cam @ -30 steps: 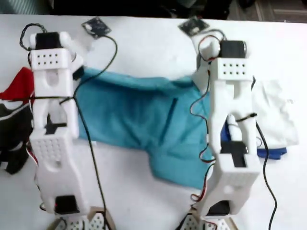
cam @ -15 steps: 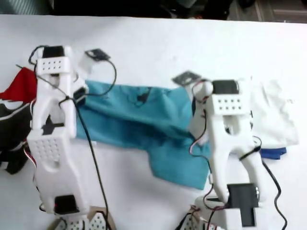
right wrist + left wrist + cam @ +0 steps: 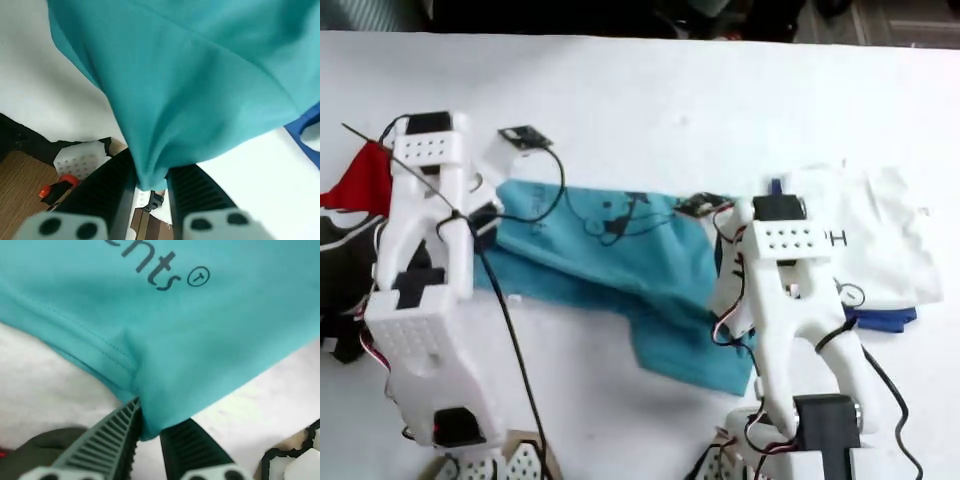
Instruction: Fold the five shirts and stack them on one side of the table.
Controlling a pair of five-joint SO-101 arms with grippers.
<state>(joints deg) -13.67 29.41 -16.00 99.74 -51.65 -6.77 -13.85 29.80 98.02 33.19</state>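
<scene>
Pulled back, left tool (image 3: pixel 150 422) and right tool (image 3: pixel 150 176) each pinch an edge of the teal shirt (image 3: pixel 582 268).

Surface (image 3: pixel 650 100): middle shirt (image 3: pixel 620 260) at centre; shirt heap (image 3: pixel 350 250) left of it, at the edge; stacked shirts (image 3: pixel 885 250) right of it.
</scene>
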